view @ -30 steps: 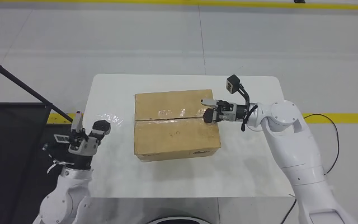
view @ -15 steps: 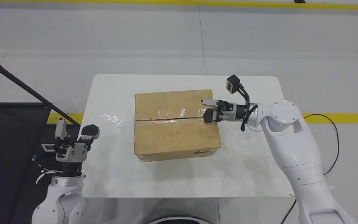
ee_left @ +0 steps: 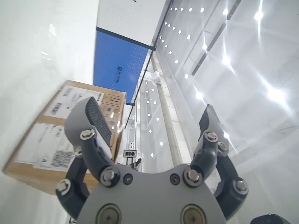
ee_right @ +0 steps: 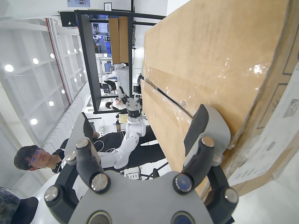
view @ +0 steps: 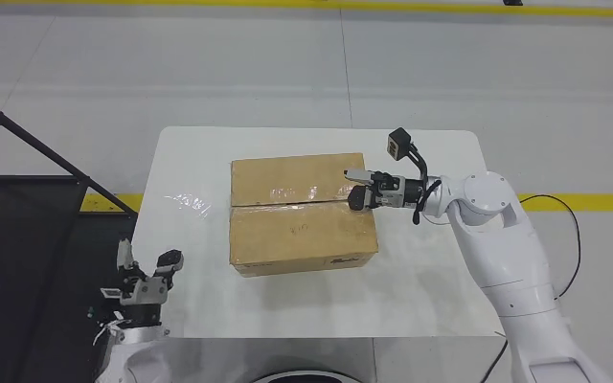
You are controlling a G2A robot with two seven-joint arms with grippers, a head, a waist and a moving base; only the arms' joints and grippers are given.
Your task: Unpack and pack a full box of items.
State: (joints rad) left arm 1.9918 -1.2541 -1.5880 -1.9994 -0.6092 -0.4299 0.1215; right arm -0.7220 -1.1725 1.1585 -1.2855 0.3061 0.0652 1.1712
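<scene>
Fingers of my left claw (view: 147, 260) are standing wide apart and are holding nothing. This claw is hanging by the near left corner of the table (view: 431, 278), well apart from the box (view: 302, 230). From its wrist I am seeing the two pads (ee_left: 95, 115) spread open, and past them one end of the brown box with white labels (ee_left: 65, 101) stuck on it.

The box is sitting in the middle of the white table. It is closed, with its two top flaps lying flat and meeting along a seam (ee_right: 168, 94) that is running from left to right. Shiny clear tape (view: 287, 191) is lying over that seam.

My right claw (view: 356, 186) is waiting at the right end of the box, right where the seam is ending. Its fingers are apart too, and they are gripping nothing. One finger (ee_right: 205, 127) is touching the top edge of the cardboard just beside the seam. The other finger (ee_right: 86, 127) is staying off the box, in the air. A small black camera (view: 397, 146) is sticking up from this wrist.

Farther off, to the left of the box, a crinkly scrap of clear plastic (view: 189, 202) is lying on the table. Past the table a yellow line (view: 575, 202) is running across the grey floor
</scene>
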